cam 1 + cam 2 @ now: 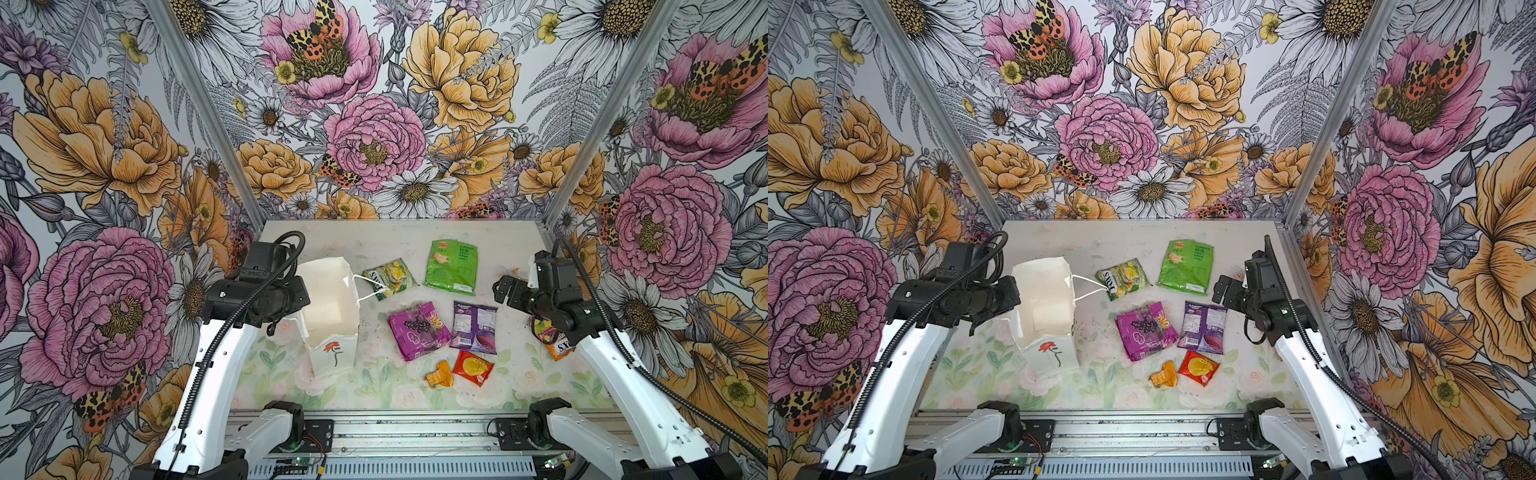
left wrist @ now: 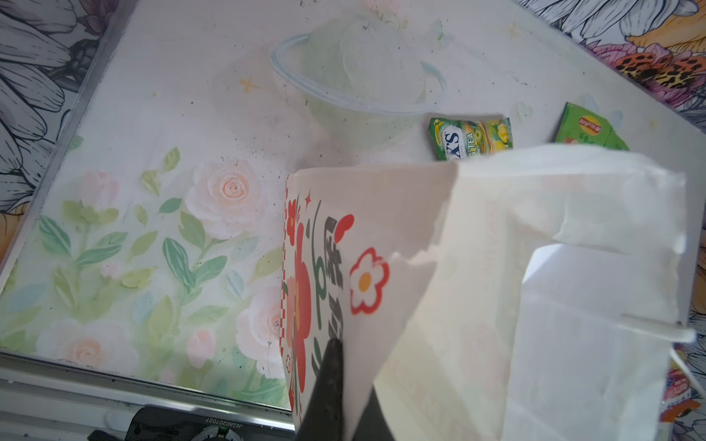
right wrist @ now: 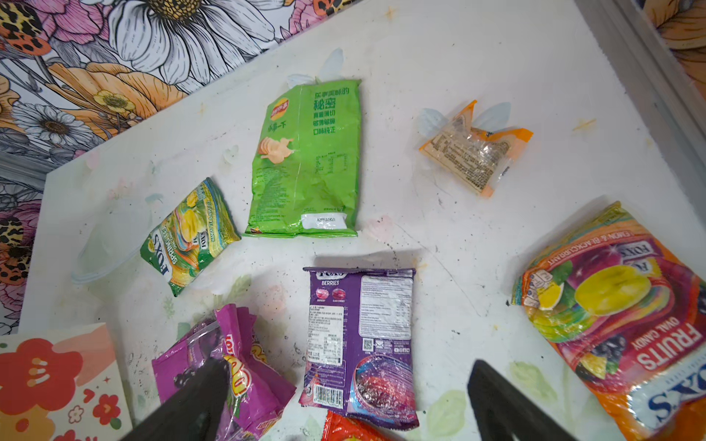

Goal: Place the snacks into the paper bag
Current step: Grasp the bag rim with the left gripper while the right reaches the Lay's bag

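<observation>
The white paper bag (image 1: 332,357) (image 1: 1050,353) stands open-topped at the table's left, red flower facing front. My left gripper (image 2: 351,362) is shut on the bag's left wall near the rim. On the table to its right lie the snacks: green-yellow FOX'S (image 1: 390,278), large light-green (image 1: 451,268), magenta grape (image 1: 417,330), purple (image 1: 474,326), small red-yellow (image 1: 473,368) and small orange (image 1: 439,374). An orange FOX'S packet (image 3: 619,317) lies partly under my right arm, and a clear packet (image 3: 475,152) lies behind it. My right gripper (image 1: 500,286) (image 3: 349,364) hovers open above the table.
Flower-papered walls close in the table on the left, back and right. A metal rail (image 1: 415,432) carrying both arm bases runs along the front edge. The bag's cord handle (image 1: 370,286) hangs toward the green-yellow packet.
</observation>
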{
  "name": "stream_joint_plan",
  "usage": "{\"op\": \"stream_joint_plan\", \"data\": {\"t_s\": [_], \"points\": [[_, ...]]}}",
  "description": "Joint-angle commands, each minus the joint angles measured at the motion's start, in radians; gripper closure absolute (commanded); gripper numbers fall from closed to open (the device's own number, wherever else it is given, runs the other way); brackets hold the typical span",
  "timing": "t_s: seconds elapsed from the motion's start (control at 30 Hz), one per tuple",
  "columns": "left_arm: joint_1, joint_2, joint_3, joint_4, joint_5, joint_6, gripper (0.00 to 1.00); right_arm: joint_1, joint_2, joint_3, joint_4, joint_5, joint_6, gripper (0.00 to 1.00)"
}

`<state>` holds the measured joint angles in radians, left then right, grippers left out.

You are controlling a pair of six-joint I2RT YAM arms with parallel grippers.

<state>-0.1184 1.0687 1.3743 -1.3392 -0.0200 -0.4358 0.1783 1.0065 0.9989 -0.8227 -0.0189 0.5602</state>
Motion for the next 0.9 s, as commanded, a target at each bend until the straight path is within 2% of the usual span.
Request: {"op": "stream_joint_plan", "data": {"t_s": [0.0,0.1,0.17,0.33,0.5,0.7,0.87], "points": [[0.03,0.019,0.001,0.095,0.099,0.065,1.0,0.007,0.068,0.007,0.105,0.036,-0.031,0.01],[0.035,0.004,-0.038,0.175,0.111,0.062,1.0,0.005,0.162,0.028,0.157,0.164,-0.08,0.0],[0.045,0.007,-0.048,0.205,0.104,0.083,1.0,0.003,0.26,0.062,0.182,0.204,-0.094,0.0],[0.062,-0.004,-0.083,0.285,0.109,0.092,1.0,0.005,0.503,0.133,0.278,0.156,-0.082,0.01],[0.063,-0.017,-0.107,0.311,0.117,0.131,1.0,0.022,0.719,0.259,0.273,0.078,-0.08,0.06],[0.07,-0.048,-0.13,0.337,0.115,0.141,1.0,0.072,0.858,0.347,0.266,0.058,-0.034,0.06],[0.072,-0.056,-0.133,0.339,0.107,0.15,1.0,0.118,0.925,0.36,0.267,0.019,0.011,0.07]]}}
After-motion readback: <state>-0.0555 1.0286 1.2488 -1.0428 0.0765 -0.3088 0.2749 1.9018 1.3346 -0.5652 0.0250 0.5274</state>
